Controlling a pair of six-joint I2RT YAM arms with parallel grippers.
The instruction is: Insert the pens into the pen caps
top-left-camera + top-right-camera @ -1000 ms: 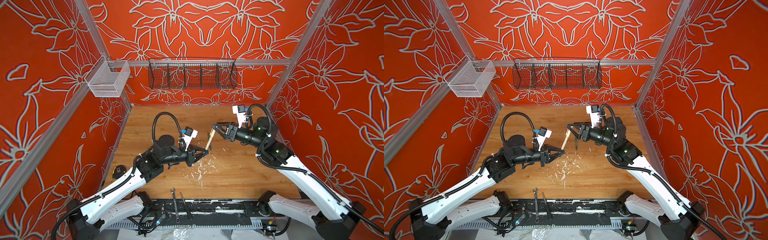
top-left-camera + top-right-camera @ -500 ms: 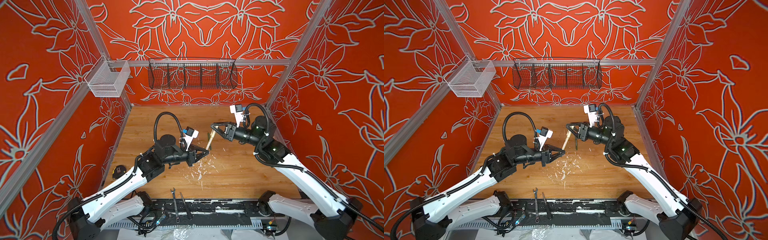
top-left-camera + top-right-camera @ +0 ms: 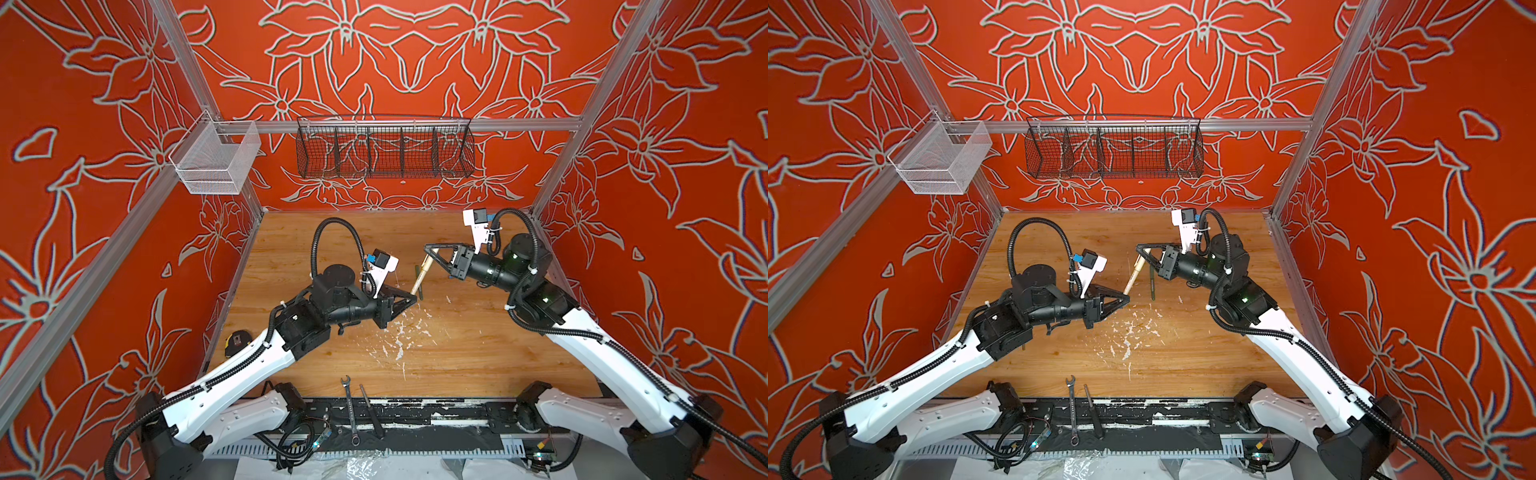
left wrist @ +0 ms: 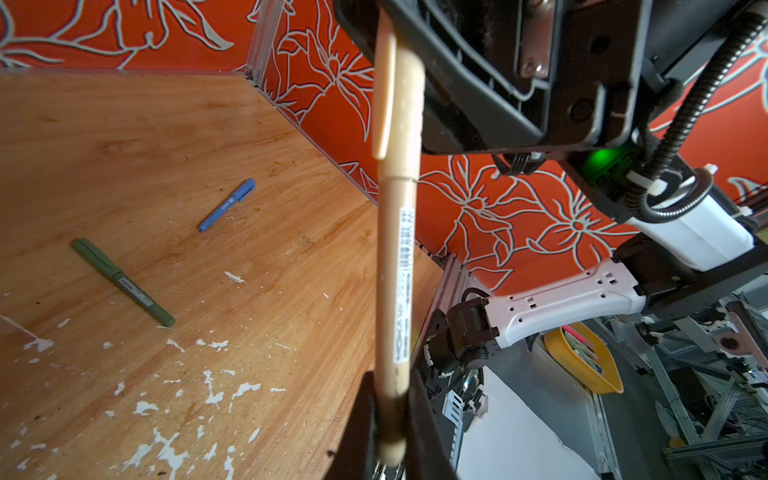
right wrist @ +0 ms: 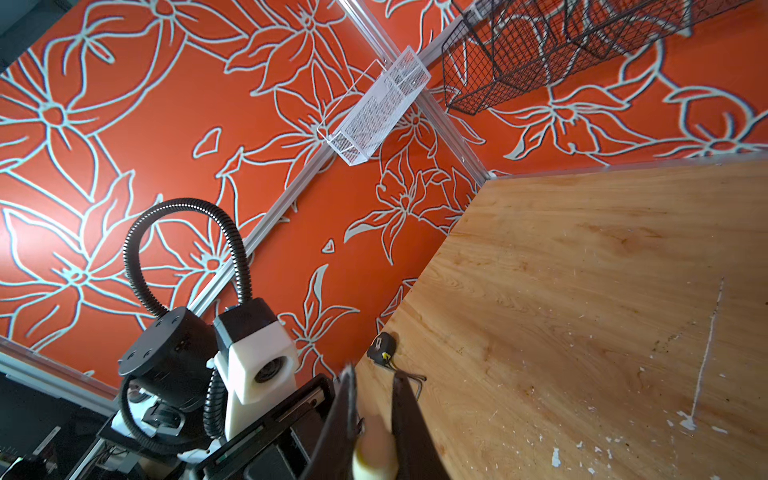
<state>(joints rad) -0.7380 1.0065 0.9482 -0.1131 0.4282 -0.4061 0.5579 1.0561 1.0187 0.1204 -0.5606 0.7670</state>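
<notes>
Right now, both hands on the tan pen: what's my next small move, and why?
Probably push the right hand gently along the shaft toward the left hand. It's shut on the tan cap, the left hand grips the tan pen by its other end, and the cap is already over the pen; full seating isn't visible.

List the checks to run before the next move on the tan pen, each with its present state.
1. Rear end of the tan pen clamped in the left gripper: ok.
2. The right gripper shut on the tan cap: ok.
3. Cap in line with the pen: ok.
4. Cap pushed fully home: cannot tell.
5. The green pen and blue pen lie on the table, apart from both grippers: ok.
</notes>
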